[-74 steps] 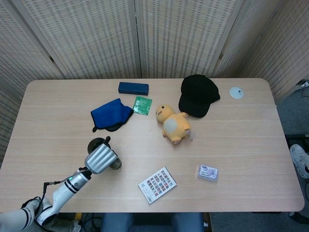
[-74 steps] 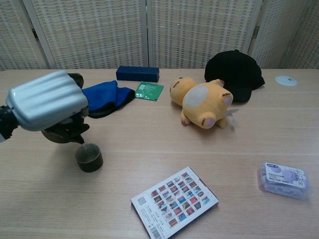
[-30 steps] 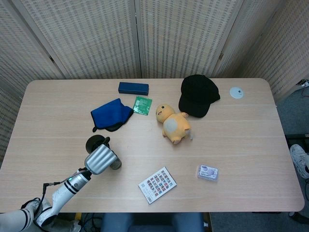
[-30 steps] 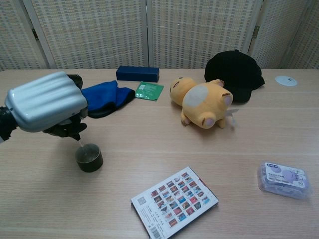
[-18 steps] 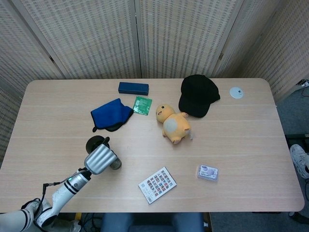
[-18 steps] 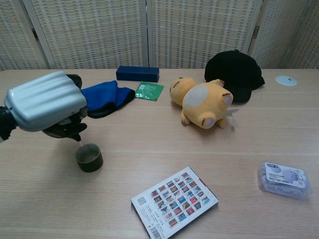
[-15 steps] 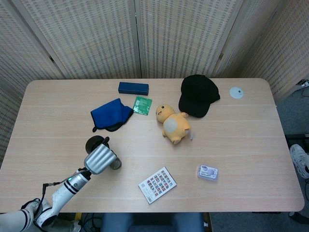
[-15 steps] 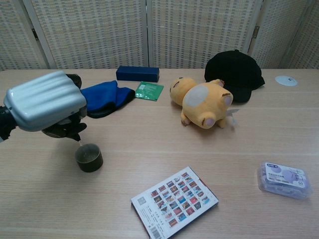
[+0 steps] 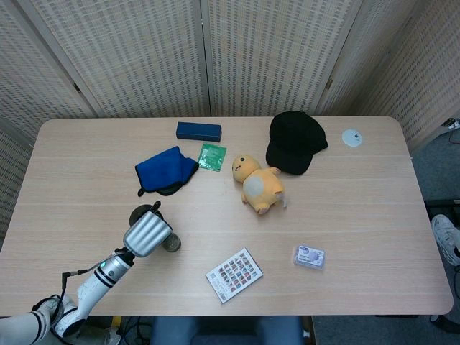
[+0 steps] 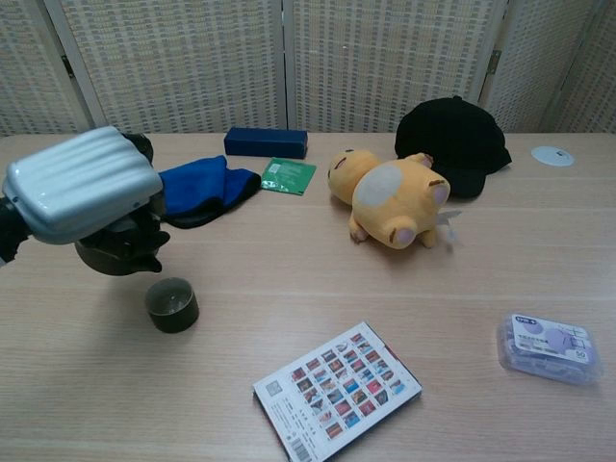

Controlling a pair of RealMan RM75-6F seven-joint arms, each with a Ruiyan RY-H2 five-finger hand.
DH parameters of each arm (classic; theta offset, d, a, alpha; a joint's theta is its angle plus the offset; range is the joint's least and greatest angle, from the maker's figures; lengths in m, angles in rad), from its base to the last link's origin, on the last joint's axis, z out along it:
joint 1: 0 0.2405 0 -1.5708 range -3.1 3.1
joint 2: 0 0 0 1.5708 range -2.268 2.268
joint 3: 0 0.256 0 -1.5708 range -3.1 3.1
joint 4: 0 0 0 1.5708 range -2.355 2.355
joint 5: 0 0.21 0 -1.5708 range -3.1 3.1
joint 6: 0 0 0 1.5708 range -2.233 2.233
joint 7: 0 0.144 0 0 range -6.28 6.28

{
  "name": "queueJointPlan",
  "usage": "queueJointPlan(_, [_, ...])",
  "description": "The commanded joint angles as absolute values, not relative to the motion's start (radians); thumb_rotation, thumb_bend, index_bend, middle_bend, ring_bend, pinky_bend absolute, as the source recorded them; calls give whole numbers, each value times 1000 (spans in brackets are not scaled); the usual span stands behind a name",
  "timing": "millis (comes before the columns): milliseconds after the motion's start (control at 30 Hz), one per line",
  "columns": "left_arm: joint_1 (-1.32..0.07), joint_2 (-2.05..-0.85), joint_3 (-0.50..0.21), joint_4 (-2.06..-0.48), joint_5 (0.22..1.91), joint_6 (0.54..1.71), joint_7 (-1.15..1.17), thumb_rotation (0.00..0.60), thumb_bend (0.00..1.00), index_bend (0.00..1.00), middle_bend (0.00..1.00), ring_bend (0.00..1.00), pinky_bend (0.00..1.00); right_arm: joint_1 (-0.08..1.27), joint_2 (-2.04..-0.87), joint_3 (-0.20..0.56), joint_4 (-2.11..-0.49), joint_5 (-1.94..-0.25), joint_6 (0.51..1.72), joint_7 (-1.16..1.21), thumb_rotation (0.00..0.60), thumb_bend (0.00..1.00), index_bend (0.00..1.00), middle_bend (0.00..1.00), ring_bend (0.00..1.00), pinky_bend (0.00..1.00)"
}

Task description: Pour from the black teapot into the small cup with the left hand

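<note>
My left hand [image 10: 82, 197], silver-backed, grips the black teapot [image 10: 120, 252] at the table's front left and holds it just above the wood, still tilted toward the cup. The hand covers most of the pot; only its lower body and short spout show in the chest view. In the head view the left hand [image 9: 147, 233] hides all but the teapot's [image 9: 141, 213] far rim. The small dark cup [image 10: 172, 304] stands upright on the table just right of and below the spout, apart from it. The cup [image 9: 172, 244] peeks out at the hand's right side in the head view. No stream shows.
A blue cloth [image 10: 205, 189], a dark blue box [image 10: 266, 142] and a green packet [image 10: 289, 176] lie behind the teapot. A yellow plush toy [image 10: 390, 200] and black cap [image 10: 452, 135] sit mid-table. A picture card [image 10: 337, 390] and a small plastic box [image 10: 547, 347] lie near the front.
The teapot was tilted with its spout over the cup and a thin stream falling. Now the hand has begun to tip it back and drawn it slightly left, and the stream is gone.
</note>
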State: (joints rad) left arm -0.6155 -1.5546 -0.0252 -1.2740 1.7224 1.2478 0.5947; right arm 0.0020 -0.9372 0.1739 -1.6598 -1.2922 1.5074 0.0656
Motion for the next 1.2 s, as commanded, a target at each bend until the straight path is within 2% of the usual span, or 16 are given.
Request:
queueJointPlan(33, [-614,-1553,-37,-1277,1711,1257,576,496,402,1000,1000,915,363,1,-937,175,-1661,-1291,1509,66,600,306,228,268,170,45])
queueJointPlan(200, [-610,-1543,-74,-1302,1666,1271,495,478,402,1000,1000,913,363,1,-935,175,-1665,-1290,1509,63,600,306,228,268,169,45])
queueJointPlan(367, [-603,-1525,-113,-1341,1586,1254,393,521,402,1000,1000,907,381,3,-935,176,-1666,-1290,1508,60,600,306,228,268,170,45])
queueJointPlan(733, [-574,-1510,-159,-1353,1464,1240,197,495,402,1000,1000,890,382,4,-938,177,-1666,-1284,1505,57,600,307,228,268,169,45])
queueJointPlan(1200, [-546,-1571,-165,-1230,1389,1216,14,338,402,1000,1000,877,382,5,-939,175,-1667,-1283,1502,52,600,306,228,268,169,45])
